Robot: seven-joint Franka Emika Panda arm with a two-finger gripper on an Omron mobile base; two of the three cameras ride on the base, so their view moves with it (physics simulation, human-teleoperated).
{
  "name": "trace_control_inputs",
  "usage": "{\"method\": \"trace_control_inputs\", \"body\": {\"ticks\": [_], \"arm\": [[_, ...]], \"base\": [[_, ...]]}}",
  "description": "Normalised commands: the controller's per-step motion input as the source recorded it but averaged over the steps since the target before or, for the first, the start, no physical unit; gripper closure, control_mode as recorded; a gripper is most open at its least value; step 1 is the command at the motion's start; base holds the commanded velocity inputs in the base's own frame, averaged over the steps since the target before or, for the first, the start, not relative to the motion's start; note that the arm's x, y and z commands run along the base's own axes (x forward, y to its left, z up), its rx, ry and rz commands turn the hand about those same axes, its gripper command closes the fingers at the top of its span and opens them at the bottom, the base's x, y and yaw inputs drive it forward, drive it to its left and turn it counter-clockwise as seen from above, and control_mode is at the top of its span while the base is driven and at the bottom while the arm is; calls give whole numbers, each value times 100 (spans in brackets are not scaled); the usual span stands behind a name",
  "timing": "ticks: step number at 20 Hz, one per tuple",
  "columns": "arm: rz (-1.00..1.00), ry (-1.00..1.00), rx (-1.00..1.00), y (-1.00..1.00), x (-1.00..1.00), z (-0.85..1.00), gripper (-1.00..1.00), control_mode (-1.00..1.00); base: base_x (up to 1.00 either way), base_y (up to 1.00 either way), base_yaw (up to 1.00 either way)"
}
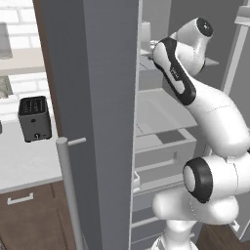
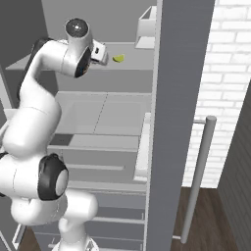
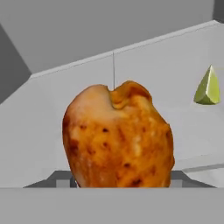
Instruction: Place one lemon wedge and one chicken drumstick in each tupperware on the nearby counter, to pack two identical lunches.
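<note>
Left base view: the arm (image 1: pixel 195 93) is seen reaching into an open fridge, past the grey fridge door (image 1: pixel 97 122). The gripper end is hidden behind the arm. The counter (image 1: pixel 24 156) is seen to the left with a black toaster (image 1: pixel 34 118) on it.

Right base view: the wrist is seen at the upper fridge shelf (image 2: pixel 132 61). A lemon wedge (image 2: pixel 118 59) is seen lying on that shelf, just beside the hand. A white bin (image 2: pixel 146 27) is seen on the inside of the fridge door.

Hand view: a golden-orange chicken drumstick (image 3: pixel 118 138) is seen close up, thick end toward the camera, right at the gripper (image 3: pixel 120 181). The fingertips are mostly covered by it; the jaws appear part-closed around the drumstick, but firm contact cannot be confirmed from here. A lemon wedge (image 3: pixel 208 87) is seen to the right, apart from the drumstick.

Step in hand is judged to be the grasp of the drumstick. The squeeze should be completed on the thick part before any lift. The lift should be kept straight and low so the shelf above and the door edge are cleared, and the wedge should not be knocked on withdrawal.
</note>
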Motion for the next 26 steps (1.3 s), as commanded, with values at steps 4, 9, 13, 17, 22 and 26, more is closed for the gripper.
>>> {"method": "trace_control_inputs", "body": {"ticks": [4,9,13,17,22,26], "arm": [[0,-33,37,-42,-100,26,100,-100],[0,-10,15,-38,-100,44,100,-100],[0,1,1,-41,-100,-6,100,-100],[0,16,-8,-38,-100,-82,100,-100],[1,46,-35,-3,-100,-100,100,-100],[3,61,-51,18,-70,-100,100,-100]], "base": [[0,0,0],[0,0,0],[0,0,0],[0,0,0],[0,0,0],[0,0,0]]}}
